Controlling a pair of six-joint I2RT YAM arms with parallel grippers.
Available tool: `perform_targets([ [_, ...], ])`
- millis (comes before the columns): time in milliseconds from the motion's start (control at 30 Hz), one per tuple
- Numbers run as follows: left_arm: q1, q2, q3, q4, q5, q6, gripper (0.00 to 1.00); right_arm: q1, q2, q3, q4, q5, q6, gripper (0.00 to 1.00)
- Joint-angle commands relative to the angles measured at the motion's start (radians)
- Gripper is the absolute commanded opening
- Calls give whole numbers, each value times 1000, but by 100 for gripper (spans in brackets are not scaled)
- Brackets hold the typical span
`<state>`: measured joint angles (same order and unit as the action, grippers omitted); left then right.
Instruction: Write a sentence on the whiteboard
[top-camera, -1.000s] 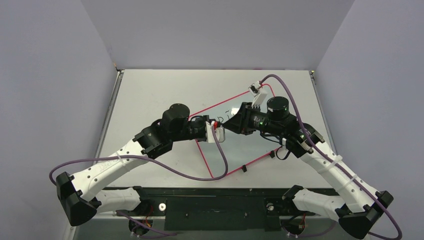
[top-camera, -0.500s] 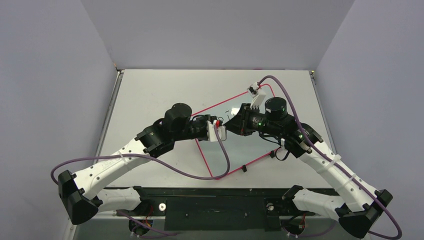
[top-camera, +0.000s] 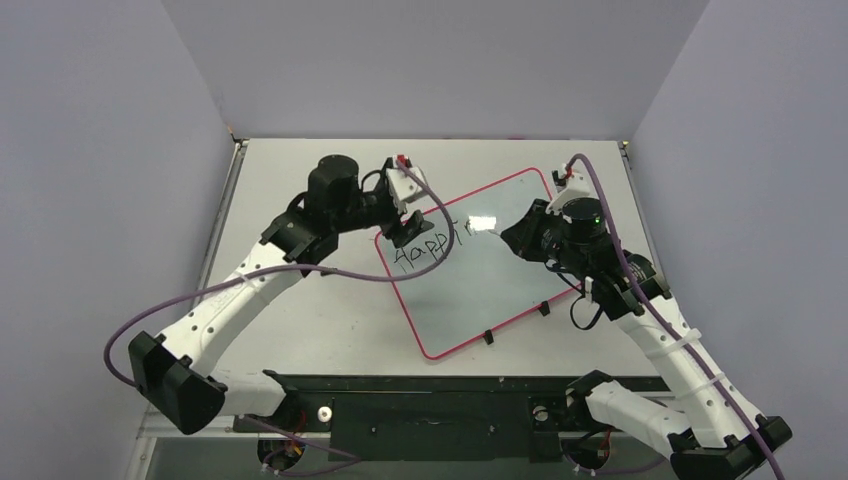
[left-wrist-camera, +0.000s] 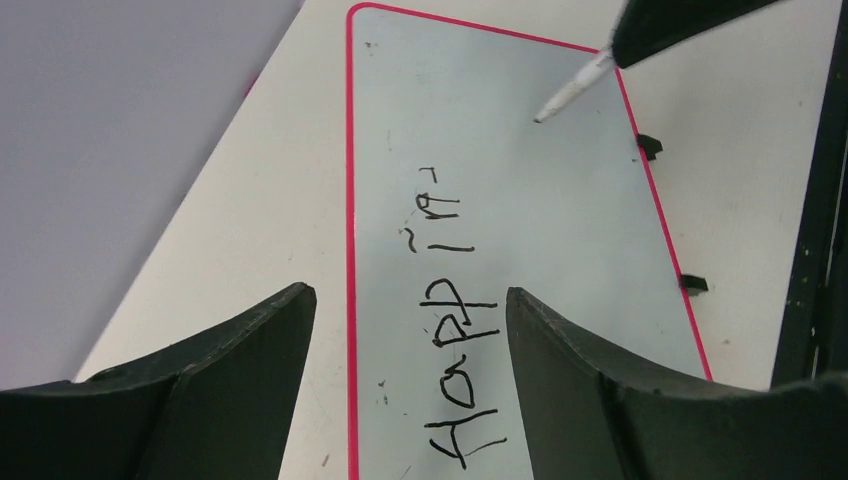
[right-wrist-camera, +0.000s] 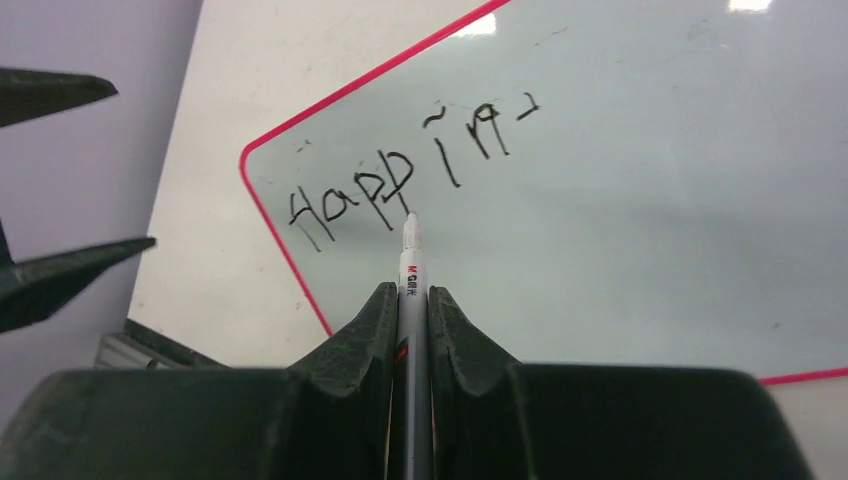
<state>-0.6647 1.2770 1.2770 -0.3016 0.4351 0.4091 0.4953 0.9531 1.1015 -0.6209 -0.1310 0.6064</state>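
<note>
Grip confirmed: right pincer (right-wrist-camera: 411, 300) is closed tight on a marker (right-wrist-camera: 411, 255), the barrel clamped between both fingers and the tip pointing out ahead over the whiteboard (right-wrist-camera: 650, 200). Contact between tip and board cannot be confirmed. Left pincer (left-wrist-camera: 410, 335) is spread wide and empty, poised above the board's left end, high over the start of the lettering. The sentence (right-wrist-camera: 400, 180) is incomplete: black handwriting reading roughly "Happin" followed by a short dash, running across the left part of the board. The rest of the writing surface is bare. The whiteboard lies flat and askew on the tabletop (top-camera: 470, 160), between the two arms, with a red rim all round and two black tabs (top-camera: 488, 338) on its near edge.
</note>
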Motion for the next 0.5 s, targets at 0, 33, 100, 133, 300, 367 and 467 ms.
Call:
perform_targets([
  [0,75,142,126,21,58,-321,67,-6,12,-6,-27,114,-54,0],
  [33,97,171,182,-13,63,-346,65,-6,17,-7,-26,124,-56,0],
  [100,123,274,266,-61,79,-410,62,-6,31,-9,-26,154,-61,0],
  [133,131,324,314,-75,90,-438,61,-6,39,-10,-25,174,-66,0],
  [300,180,511,479,-182,175,-499,56,-6,79,-4,-18,216,-80,0],
  [367,196,590,557,-237,190,-514,52,-6,99,-1,-9,224,-83,0],
  [467,210,697,654,-294,241,-520,48,-5,129,2,13,237,-82,0],
])
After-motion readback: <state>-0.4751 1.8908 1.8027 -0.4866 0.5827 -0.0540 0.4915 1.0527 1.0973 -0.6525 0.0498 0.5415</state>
